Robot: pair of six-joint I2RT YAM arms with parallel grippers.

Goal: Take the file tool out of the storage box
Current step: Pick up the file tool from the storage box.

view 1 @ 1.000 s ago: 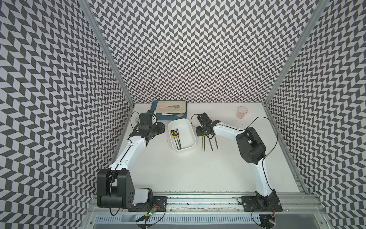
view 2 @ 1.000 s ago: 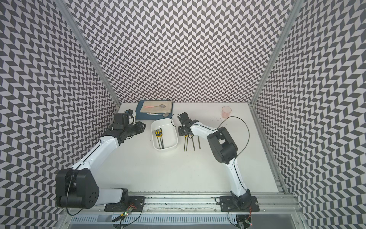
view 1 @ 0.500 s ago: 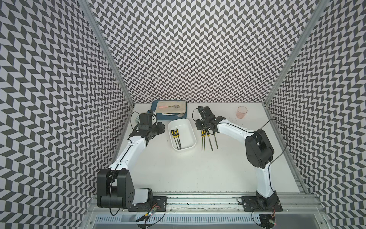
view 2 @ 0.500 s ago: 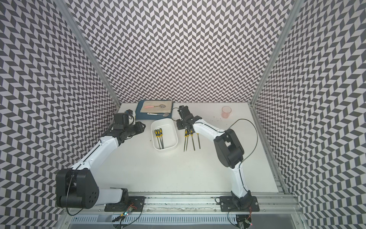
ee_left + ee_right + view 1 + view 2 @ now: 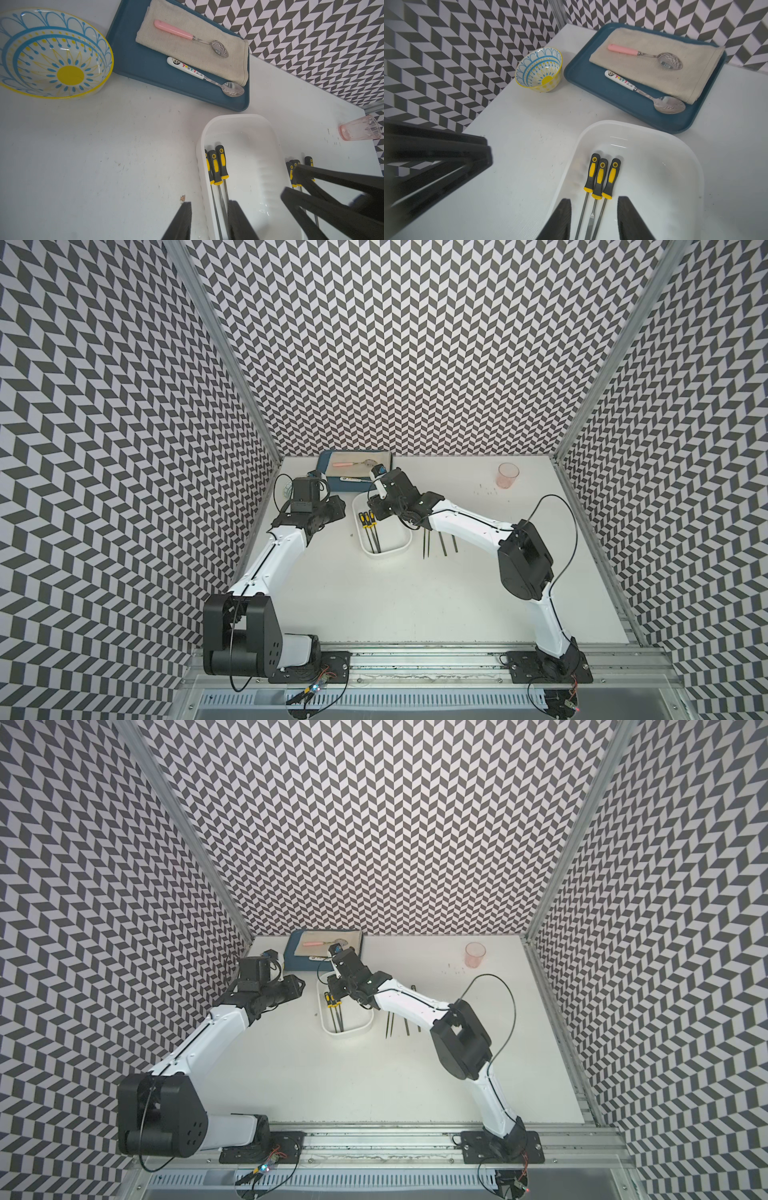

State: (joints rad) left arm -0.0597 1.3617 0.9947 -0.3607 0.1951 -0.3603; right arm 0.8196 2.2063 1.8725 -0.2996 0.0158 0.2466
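The white storage box [image 5: 395, 536] [image 5: 354, 1020] lies mid-table with three file tools [image 5: 368, 520] [image 5: 600, 178] [image 5: 218, 166], black-and-yellow handled, side by side along its left wall. My right gripper [image 5: 373, 511] [image 5: 593, 218] hovers over the box's far end. It is open and empty, its fingers either side of the three shafts. My left gripper [image 5: 340, 509] [image 5: 209, 222] is just left of the box, fingers apart with nothing between them. Four more file tools [image 5: 441, 545] [image 5: 295, 172] lie on the table right of the box, partly hidden under the right arm.
Behind the box a dark blue tray [image 5: 345, 486] [image 5: 583, 79] carries a beige cloth and two spoons. A patterned bowl [image 5: 539, 70] [image 5: 54, 54] stands in the back left corner, behind the left wrist. A pink glass [image 5: 508, 475] is at the back right.
My right gripper has gone from shut to open and moved left, from the files lying on the table to above the box. The left arm has stayed put.
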